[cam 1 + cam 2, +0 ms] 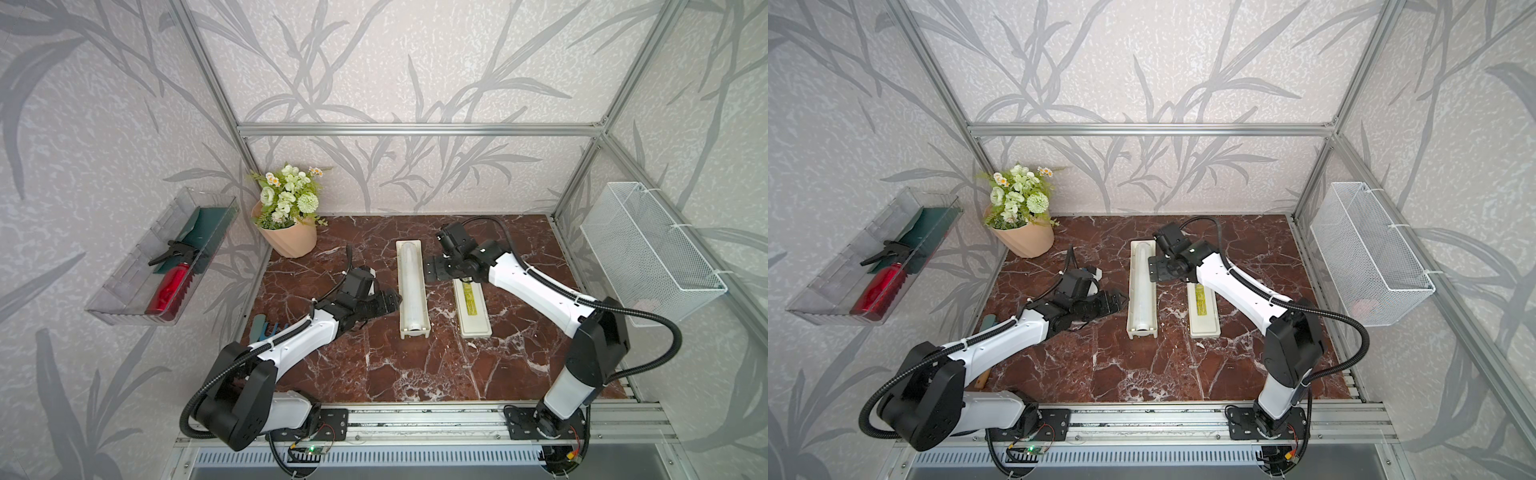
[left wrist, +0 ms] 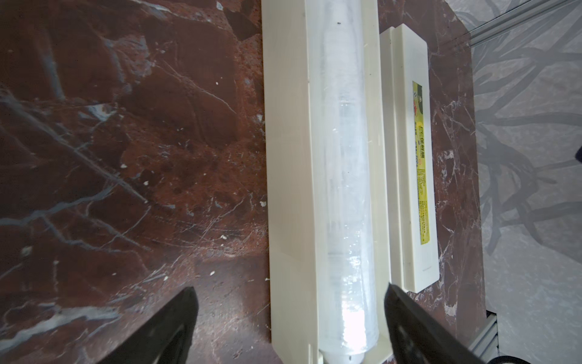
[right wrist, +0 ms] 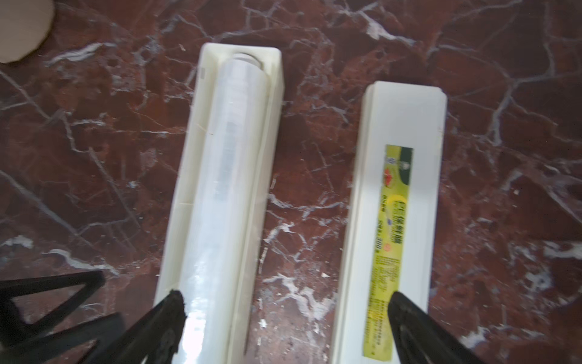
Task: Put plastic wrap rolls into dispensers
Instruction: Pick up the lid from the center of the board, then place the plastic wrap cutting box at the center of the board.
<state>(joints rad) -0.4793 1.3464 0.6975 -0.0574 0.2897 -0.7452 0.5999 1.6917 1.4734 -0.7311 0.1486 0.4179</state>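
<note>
The left claw (image 2: 289, 290) is wide open and holds nothing. The right claw (image 3: 286, 294) is wide open and empty too. Between them the plastic wrap roll (image 1: 412, 286) lies inside the cream dispenser trough (image 1: 402, 291). The lid (image 1: 471, 307) lies flat beside it on the counter (image 1: 374, 365), label up

Roll (image 1: 410, 286) seated in open base (image 1: 425, 299), lid (image 1: 474, 322) off.
The whitish translucent roll lies lengthwise in the cream trough; the flat lid lies parallel just beside it, apart, yellow-green label up.
</note>
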